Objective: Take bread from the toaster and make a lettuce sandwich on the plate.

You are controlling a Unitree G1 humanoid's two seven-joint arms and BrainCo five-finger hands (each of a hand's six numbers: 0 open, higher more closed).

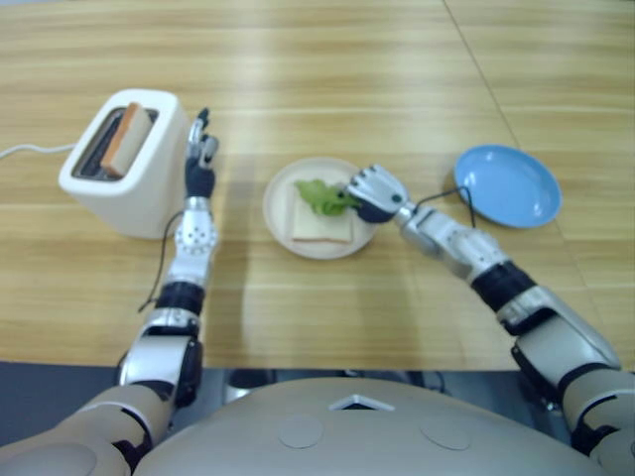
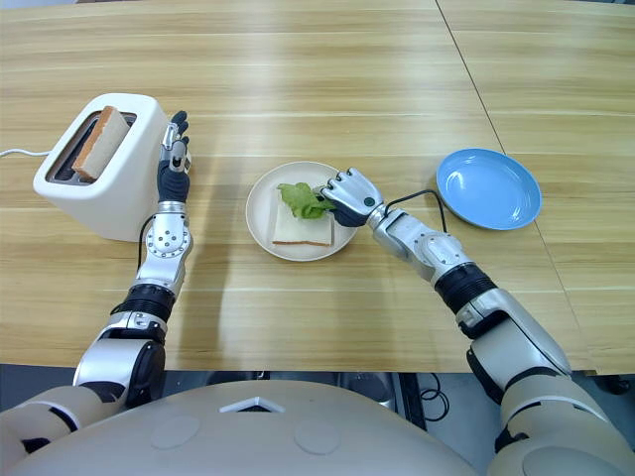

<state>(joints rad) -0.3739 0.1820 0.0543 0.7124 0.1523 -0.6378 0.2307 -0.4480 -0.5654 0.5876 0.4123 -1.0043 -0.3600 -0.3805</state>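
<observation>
A white toaster (image 2: 94, 169) stands at the left with one bread slice (image 2: 100, 142) upright in its slot. My left hand (image 2: 174, 159) is raised just right of the toaster, fingers straight and holding nothing. On the cream plate (image 2: 260, 220) in the middle lies a slice of white bread (image 2: 303, 230). A green lettuce leaf (image 2: 301, 200) rests on the bread's far edge. My right hand (image 2: 349, 197) is at the plate's right rim, its fingers curled on the leaf's right end.
An empty blue plate (image 2: 488, 187) sits to the right of the cream plate. The toaster's white cord (image 2: 15, 153) runs off the left edge. The wooden table (image 2: 317, 59) stretches bare behind everything.
</observation>
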